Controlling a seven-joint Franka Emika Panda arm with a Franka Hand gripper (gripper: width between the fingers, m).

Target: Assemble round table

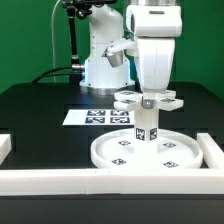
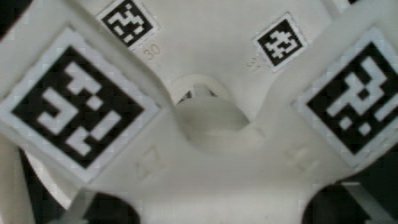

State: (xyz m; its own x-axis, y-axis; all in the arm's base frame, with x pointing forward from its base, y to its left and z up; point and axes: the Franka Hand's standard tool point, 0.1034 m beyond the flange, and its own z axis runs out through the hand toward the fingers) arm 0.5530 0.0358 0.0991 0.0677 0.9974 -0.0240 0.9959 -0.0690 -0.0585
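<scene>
The large rimmed round disc (image 1: 128, 154) lies flat on the black table near the front wall. The short cylinder leg (image 1: 145, 127) stands upright on its middle. The cross-shaped foot piece (image 1: 147, 100) sits on top of the leg. My gripper (image 1: 149, 95) comes straight down onto the foot piece and is closed around its middle. In the wrist view the foot piece (image 2: 196, 110) fills the picture with several tags on its arms. My gripper (image 2: 205, 200) shows only as finger edges (image 2: 354, 193) at either side of it.
The marker board (image 1: 98, 116) lies behind the disc. The white border wall (image 1: 45, 180) runs along the front, with side parts at the exterior view's right (image 1: 211, 150) and left (image 1: 4, 148). The arm's base (image 1: 105, 62) stands at the back.
</scene>
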